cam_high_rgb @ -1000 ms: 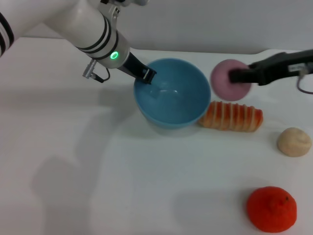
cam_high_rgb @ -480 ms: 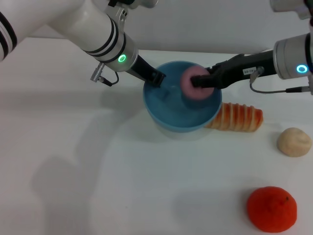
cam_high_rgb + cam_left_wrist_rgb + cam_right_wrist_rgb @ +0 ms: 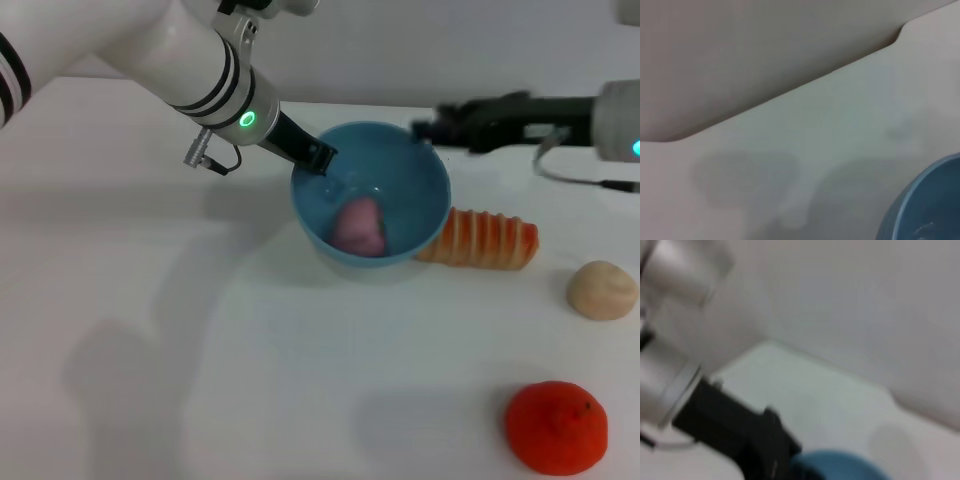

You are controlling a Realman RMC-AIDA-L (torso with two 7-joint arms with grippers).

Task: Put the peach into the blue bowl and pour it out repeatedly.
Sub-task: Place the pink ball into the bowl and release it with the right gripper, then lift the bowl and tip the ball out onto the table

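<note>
The pink peach [image 3: 358, 226] lies inside the light-blue bowl [image 3: 420, 215], on its bottom. My left gripper [image 3: 317, 157] is shut on the bowl's far-left rim. My right gripper [image 3: 428, 130] hovers at the bowl's far-right rim, holding nothing; its fingers look slightly parted. In the left wrist view only a piece of the bowl [image 3: 925, 210] shows. In the right wrist view the left gripper [image 3: 775, 450] appears dark on the bowl's rim [image 3: 840, 467].
A striped orange-and-white piece [image 3: 485, 240] lies against the bowl's right side. A beige lump [image 3: 601, 290] sits at the right edge and an orange-red bumpy fruit [image 3: 555, 427] at the front right. The white table [image 3: 200, 380] reaches to the back wall.
My right gripper carried the peach from the right over the bowl, let it go, and drew back to the far-right rim. The peach now lies in the bowl. The bowl shifted slightly right.
</note>
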